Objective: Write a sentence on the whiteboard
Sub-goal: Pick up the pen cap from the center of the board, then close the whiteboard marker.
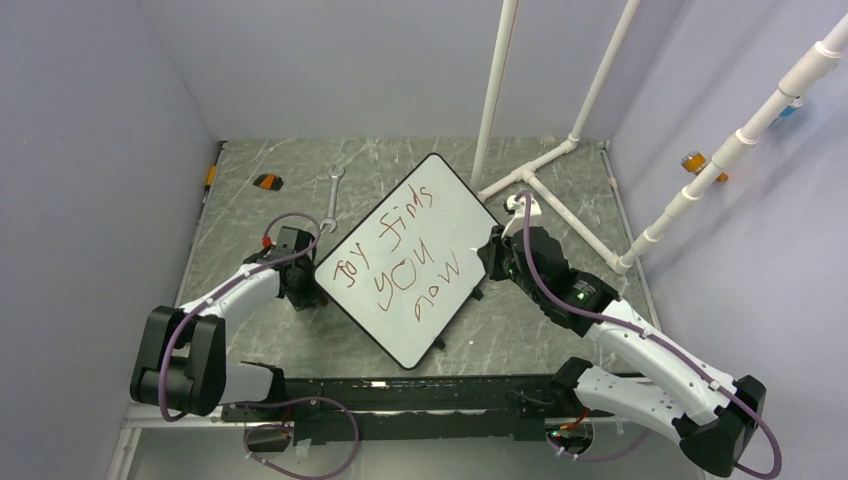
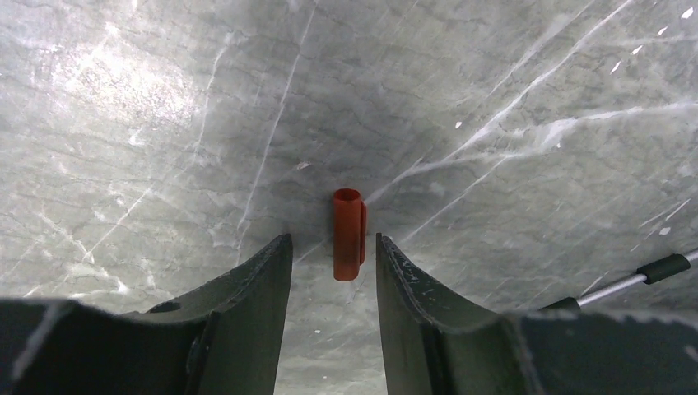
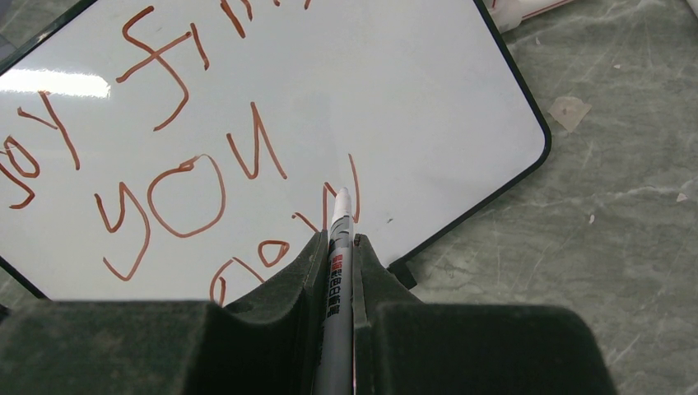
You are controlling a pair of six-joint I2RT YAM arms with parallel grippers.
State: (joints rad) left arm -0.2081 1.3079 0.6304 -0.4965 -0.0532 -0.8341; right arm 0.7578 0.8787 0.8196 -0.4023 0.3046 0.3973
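Note:
The whiteboard [image 1: 455, 215] lies tilted like a diamond in the middle of the table. The sentence [image 1: 400, 265] reads "joy finds you now" in reddish-brown strokes [image 3: 185, 193]. My right gripper [image 3: 339, 240] is shut on a grey marker [image 3: 341, 210], whose white tip hovers by the last letter of "now". In the top view that right gripper [image 1: 492, 255] sits at the board's right edge. My left gripper [image 2: 334, 240] is open and points down at the table. A small red marker cap [image 2: 347, 234] lies just beyond its fingertips, untouched. From above, the left gripper [image 1: 300, 290] is beside the board's left corner.
A metal wrench [image 1: 331, 200] and a small orange-black item [image 1: 267, 181] lie behind the board on the left. A white pipe frame [image 1: 545, 165] stands at the back right. A thin metal rod with a black tip [image 2: 663, 267] shows at the left wrist view's right edge.

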